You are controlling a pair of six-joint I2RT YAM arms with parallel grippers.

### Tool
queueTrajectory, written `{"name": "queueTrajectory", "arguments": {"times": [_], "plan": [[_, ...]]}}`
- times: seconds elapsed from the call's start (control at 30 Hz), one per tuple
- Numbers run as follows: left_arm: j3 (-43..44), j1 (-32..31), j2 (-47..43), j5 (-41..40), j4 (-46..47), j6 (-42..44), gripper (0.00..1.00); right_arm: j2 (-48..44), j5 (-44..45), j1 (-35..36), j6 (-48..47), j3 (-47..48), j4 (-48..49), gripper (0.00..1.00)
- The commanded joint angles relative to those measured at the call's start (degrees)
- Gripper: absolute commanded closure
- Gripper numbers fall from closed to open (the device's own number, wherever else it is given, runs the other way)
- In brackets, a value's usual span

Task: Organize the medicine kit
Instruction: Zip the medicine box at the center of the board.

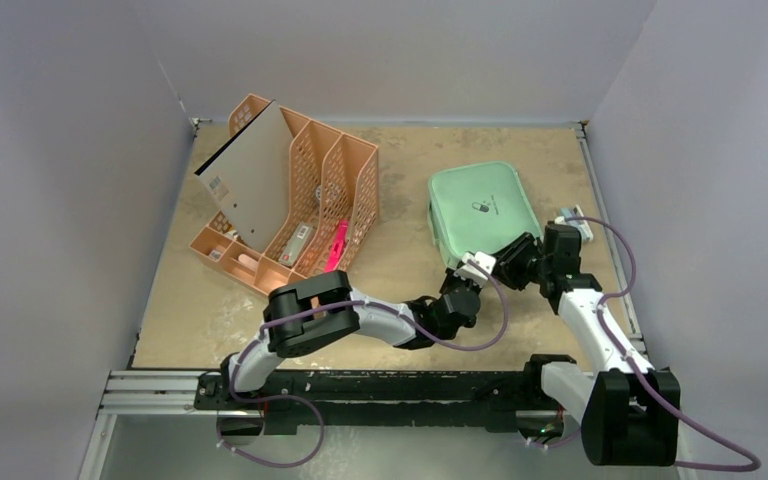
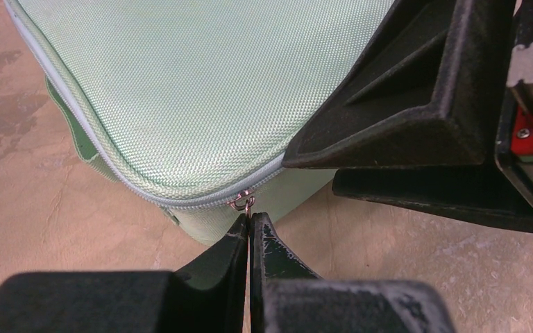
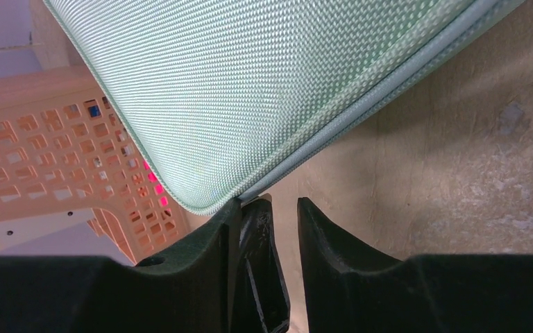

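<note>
The mint-green medicine kit (image 1: 480, 205) lies closed on the table, right of centre. My left gripper (image 1: 490, 268) is at its near edge. In the left wrist view the left gripper (image 2: 250, 216) is shut on the small metal zipper pull (image 2: 243, 202) at the case's front corner (image 2: 201, 104). My right gripper (image 1: 513, 257) is right beside it at the same corner and fills the right of the left wrist view (image 2: 416, 118). In the right wrist view the right gripper (image 3: 269, 202) is open under the case's rounded edge (image 3: 250, 90), with a black fingertip, seemingly the left gripper's, between its jaws.
An orange mesh file rack (image 1: 345, 185) stands at the back left, holding a grey board (image 1: 250, 185), a pink item (image 1: 338, 245) and small items in its front tray. It also shows in the right wrist view (image 3: 55, 152). Grey walls enclose the table.
</note>
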Motion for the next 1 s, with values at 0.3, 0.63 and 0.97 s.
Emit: {"name": "queueTrajectory", "arguments": {"times": [0.3, 0.63, 0.97], "plan": [[-0.8, -0.3, -3.1, 1.7, 1.1, -0.8, 1.00, -7.4, 3.7, 0.3, 5.1, 0.1, 1.0, 0.60], [-1.5, -0.5, -4.0, 2.8, 0.5, -0.7, 1.00, -0.8, 3.6, 0.9, 8.3, -0.4, 4.0, 0.54], [-3.9, -0.5, -4.8, 3.7, 2.6, 0.8, 1.00, 4.0, 5.1, 2.6, 3.3, 1.1, 5.8, 0.82]]}}
